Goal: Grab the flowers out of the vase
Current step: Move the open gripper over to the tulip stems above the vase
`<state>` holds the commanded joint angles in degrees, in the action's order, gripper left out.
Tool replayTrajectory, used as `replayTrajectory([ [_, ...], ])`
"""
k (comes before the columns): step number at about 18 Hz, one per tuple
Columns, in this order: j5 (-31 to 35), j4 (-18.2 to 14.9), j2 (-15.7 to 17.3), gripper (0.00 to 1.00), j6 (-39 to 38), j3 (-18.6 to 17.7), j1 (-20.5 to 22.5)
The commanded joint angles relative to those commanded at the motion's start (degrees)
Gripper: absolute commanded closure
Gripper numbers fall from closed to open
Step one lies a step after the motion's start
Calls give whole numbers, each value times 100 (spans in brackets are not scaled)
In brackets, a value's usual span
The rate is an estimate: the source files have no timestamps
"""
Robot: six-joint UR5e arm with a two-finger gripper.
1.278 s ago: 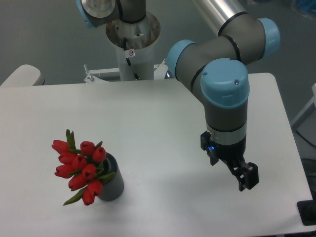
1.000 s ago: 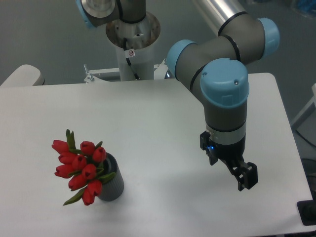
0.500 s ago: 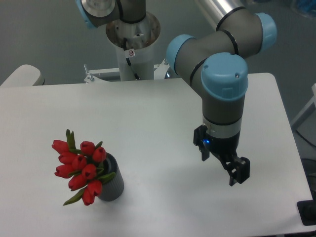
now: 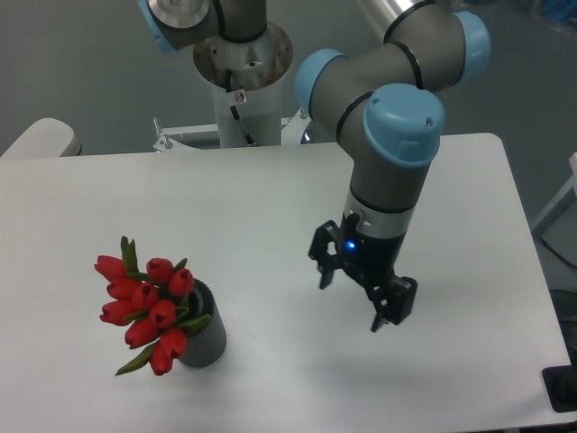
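Observation:
The flowers (image 4: 149, 307), a bunch of red tulip buds with green leaves, stand in the vase (image 4: 204, 336), a small dark grey ribbed cylinder at the table's front left. The bunch leans out to the left and hides the vase's opening. My gripper (image 4: 358, 293) hangs above the table to the right of the vase, well apart from it. Its two black fingers (image 4: 323, 262) are spread wide and hold nothing.
The white table (image 4: 225, 207) has its right edge near the arm and its front edge just below the vase. The robot's base column (image 4: 242, 72) stands behind the table's far edge. A dark object (image 4: 563, 390) sits off the front right corner.
My gripper has moved left toward the vase and turned about its wrist, so both spread fingers now show. The flowers and vase have not moved.

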<state>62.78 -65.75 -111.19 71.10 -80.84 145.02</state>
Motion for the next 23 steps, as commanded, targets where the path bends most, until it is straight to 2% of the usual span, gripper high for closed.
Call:
replayTrajectory([
  [3, -747, 333, 88, 0, -184, -527, 70],
  [7, -1626, 1220, 369, 0, -394, -1450, 44],
  [9, -1961, 1520, 431, 0, -719, -1740, 44],
  [11, -2225, 1548, 466, 0, -1009, -1855, 9],
  [15, -2261, 1609, 510, 0, -1222, -1953, -201],
  [23, -2244, 2180, 405, 0, -1195, -2067, -650],
])
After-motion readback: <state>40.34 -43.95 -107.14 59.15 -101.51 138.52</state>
